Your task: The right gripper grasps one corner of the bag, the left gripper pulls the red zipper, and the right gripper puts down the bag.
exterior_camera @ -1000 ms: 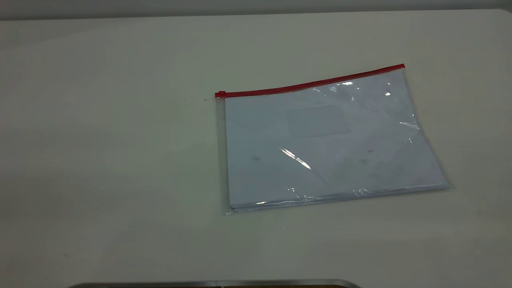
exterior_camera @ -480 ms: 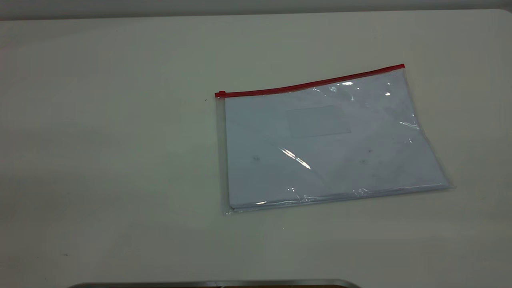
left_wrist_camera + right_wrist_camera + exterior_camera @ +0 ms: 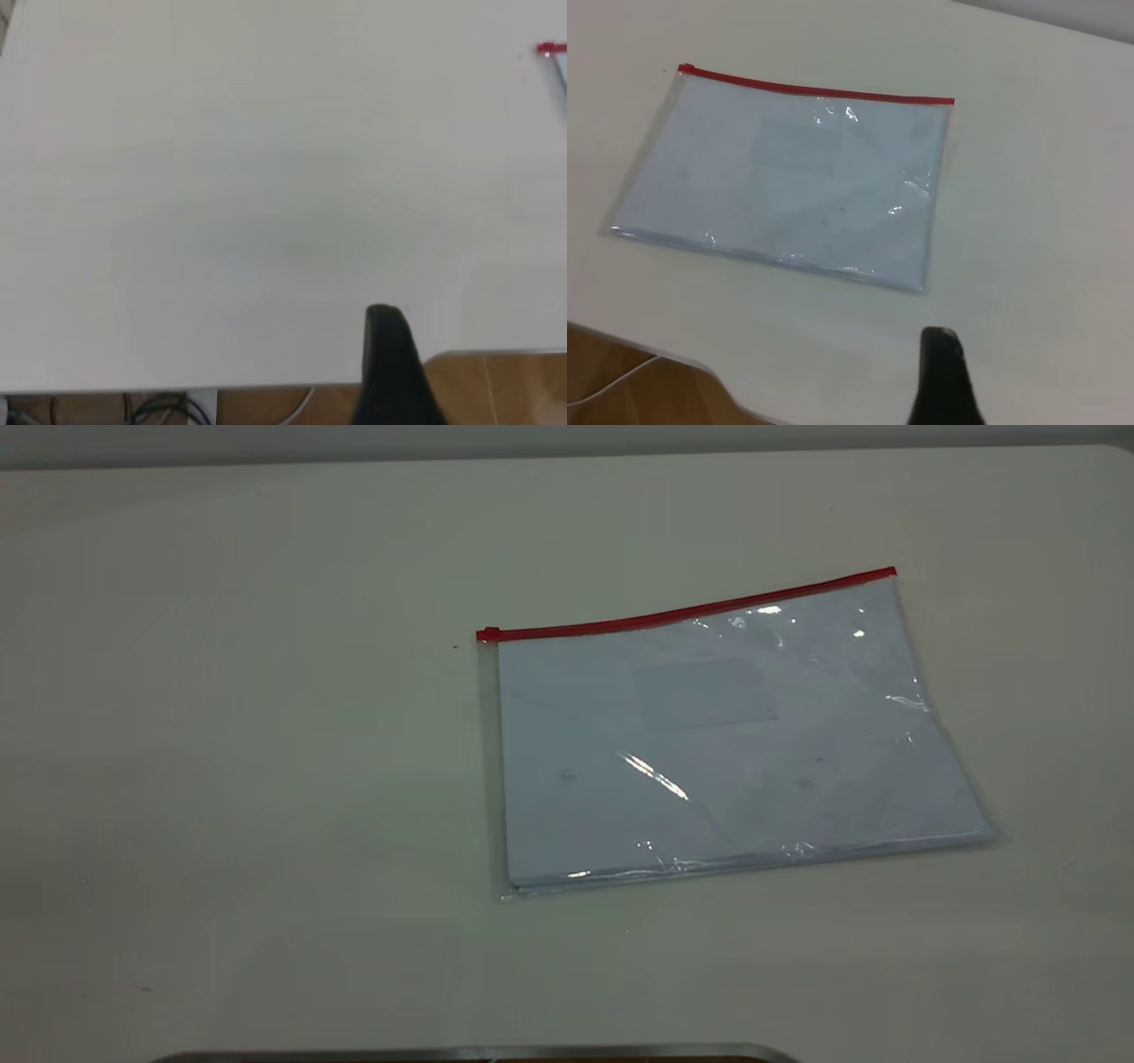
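The bag (image 3: pixel 726 735) lies flat on the white table, right of centre, with white paper inside. Its red zipper (image 3: pixel 687 609) runs along the far long edge, and the slider tab (image 3: pixel 487 634) sits at the left end. The bag also shows in the right wrist view (image 3: pixel 788 177) with the zipper (image 3: pixel 815 88) along its far edge. The right gripper (image 3: pixel 941 372) hangs above the table, short of the bag's near corner, touching nothing. The left gripper (image 3: pixel 385 354) is over the table's edge, far from the bag; only the zipper's red end (image 3: pixel 551 50) shows there. Neither gripper is in the exterior view.
The white table (image 3: pixel 266 735) stretches bare to the left of the bag. A metal edge (image 3: pixel 478 1052) lies along the bottom of the exterior view. Wooden floor and cables (image 3: pixel 159 407) show past the table's edge in the left wrist view.
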Motion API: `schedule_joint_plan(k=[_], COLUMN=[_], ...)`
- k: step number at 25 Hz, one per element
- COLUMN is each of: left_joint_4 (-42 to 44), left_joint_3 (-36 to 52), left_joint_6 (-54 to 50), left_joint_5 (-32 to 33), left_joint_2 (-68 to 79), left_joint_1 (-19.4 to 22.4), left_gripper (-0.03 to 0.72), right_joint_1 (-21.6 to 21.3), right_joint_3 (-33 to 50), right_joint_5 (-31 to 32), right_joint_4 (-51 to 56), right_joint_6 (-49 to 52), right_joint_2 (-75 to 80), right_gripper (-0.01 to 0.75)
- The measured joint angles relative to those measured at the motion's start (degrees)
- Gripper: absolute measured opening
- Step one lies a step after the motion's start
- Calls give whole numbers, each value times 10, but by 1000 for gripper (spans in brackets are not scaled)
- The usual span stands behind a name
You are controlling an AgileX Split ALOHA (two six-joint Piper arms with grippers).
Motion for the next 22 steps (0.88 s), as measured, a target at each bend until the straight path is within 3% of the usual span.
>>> schedule_joint_plan(k=[16,22], left_joint_4=[0,0], left_joint_3=[0,0], left_joint_6=[0,0], left_joint_5=[1,1], left_joint_2=[-2,-2], left_joint_1=[0,0], left_gripper=[546,546], right_joint_1=[0,-47], right_joint_3=[0,0], right_joint_5=[0,0], right_joint_4=[1,4], right_joint_6=[0,0], right_joint_2=[0,0], right_gripper=[562,562])
